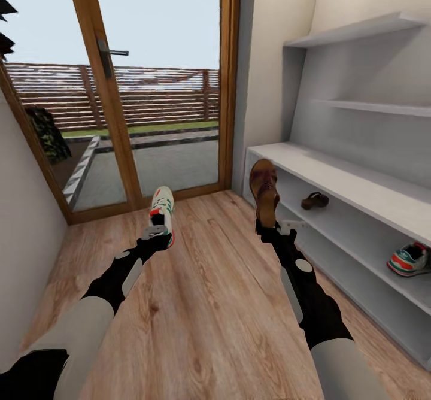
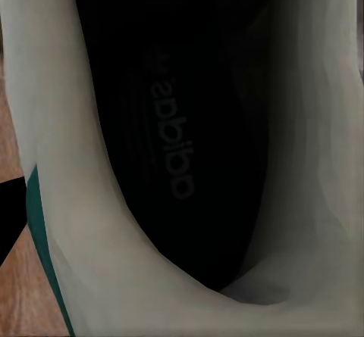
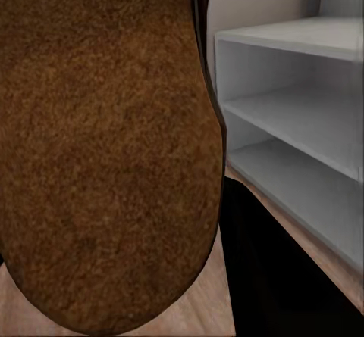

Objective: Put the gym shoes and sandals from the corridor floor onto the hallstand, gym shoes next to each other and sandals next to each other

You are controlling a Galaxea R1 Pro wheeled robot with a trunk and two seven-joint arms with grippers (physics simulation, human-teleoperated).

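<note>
My left gripper (image 1: pixel 157 231) is shut on the heel end of a cream gym shoe (image 1: pixel 162 207) with green stripes, held up above the corridor floor (image 1: pixel 209 310). Its dark insole (image 2: pixel 167 125) is close up in the left wrist view. My right gripper (image 1: pixel 280 226) is shut on a brown sandal (image 1: pixel 264 189), held upright just in front of the far end of the hallstand (image 1: pixel 335 175). The sandal's brown surface (image 3: pixel 98 148) shows large in the right wrist view, beside the hallstand's shelves (image 3: pixel 303 117). Another sandal (image 1: pixel 315 200) and another gym shoe (image 1: pixel 410 259) rest on the hallstand's open shelf.
A glass door with a wooden frame (image 1: pixel 114 124) closes the corridor's far end, with a patio and fence beyond. A plain wall (image 1: pixel 24 220) runs along the left. Two floating shelves (image 1: pixel 359 32) hang above the bench.
</note>
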